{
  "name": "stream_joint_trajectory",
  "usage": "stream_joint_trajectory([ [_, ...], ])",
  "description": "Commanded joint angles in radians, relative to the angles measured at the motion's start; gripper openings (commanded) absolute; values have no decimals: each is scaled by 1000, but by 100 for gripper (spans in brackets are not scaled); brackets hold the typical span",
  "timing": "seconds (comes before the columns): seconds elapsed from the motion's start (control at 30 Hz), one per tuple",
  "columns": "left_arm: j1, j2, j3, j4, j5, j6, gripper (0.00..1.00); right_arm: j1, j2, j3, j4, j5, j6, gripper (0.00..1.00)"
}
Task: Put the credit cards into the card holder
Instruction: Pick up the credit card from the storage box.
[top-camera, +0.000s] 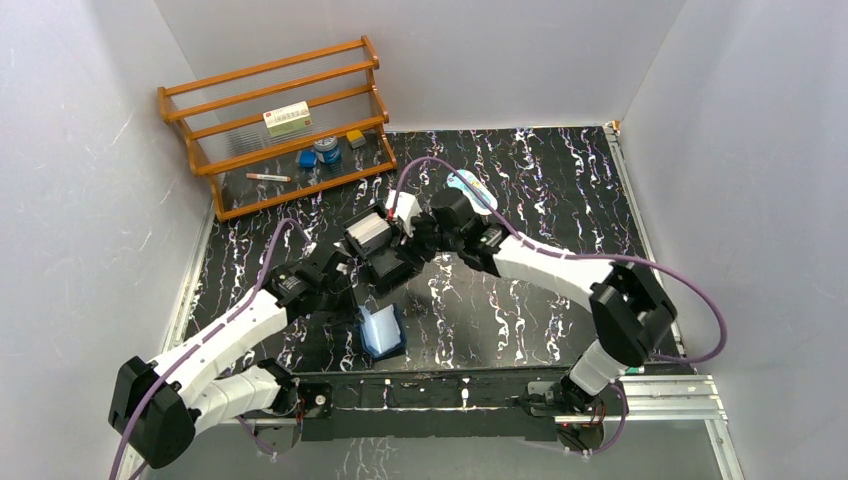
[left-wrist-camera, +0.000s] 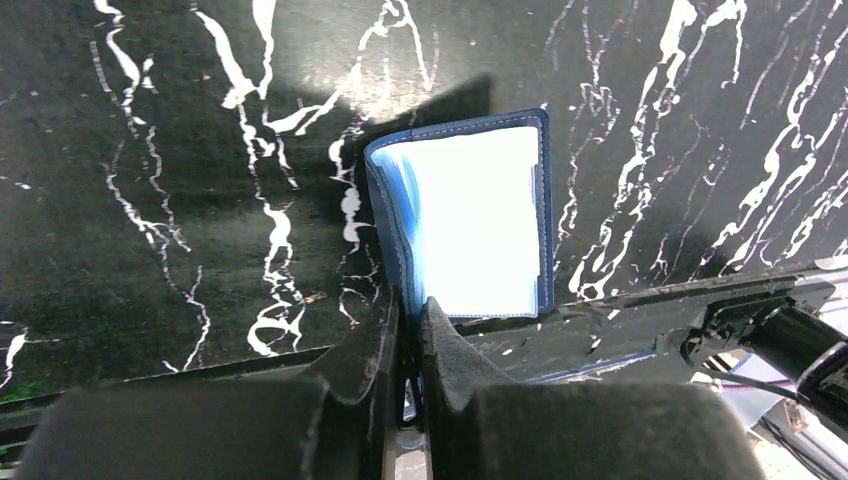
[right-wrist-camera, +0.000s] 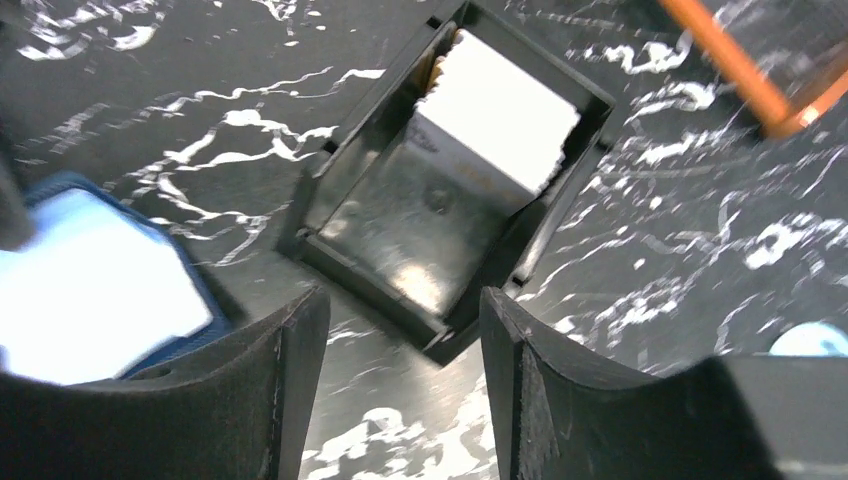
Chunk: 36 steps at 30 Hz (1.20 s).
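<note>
Cards: pale stack with a gold edge, at the far end of the black tray, mid-desk. The stack looks tilted, propped against the tray's end wall. Can't tell its long axis, since only the white face and one edge show. The tray's long axis runs far-left to near-right in the top view.

Right gripper: above the tray's near end, fingers spread wide, nothing between them. The cards are ahead of its fingertips, not touching.

Card holder: near the front edge of the desk, close to the tray, opened like a book. The right half lies flat with the shiny light-blue pockets up. The left flap stands up steeply. The spine runs roughly near-far, and its far end is by the left gripper.

Left gripper: fingers nearly together, only a thin slit. It looks clamped on the upper edge of the raised flap. The contact itself is partly hidden in the left wrist view.
</note>
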Motion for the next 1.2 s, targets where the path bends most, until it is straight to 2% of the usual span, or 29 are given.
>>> stream_joint_trajectory([
  [0.0, 41, -40, -16, -45, 44, 21, 0, -47, 108, 115, 77, -151, -390, 66],
  [0.2, 93, -54, -29, -41, 86, 25, 0, -67, 257, 161, 130, -220, -675, 67],
  [0.4, 100, -82, -27, -62, 79, 17, 0, -77, 370, 188, 186, -248, -859, 68],
  [0.73, 108, -96, -37, -47, 125, 29, 0, -76, 460, 213, 272, -225, -950, 67],
  [1.17, 117, -95, -38, -37, 144, 40, 0, -75, 518, 286, 222, -228, -1059, 65],
])
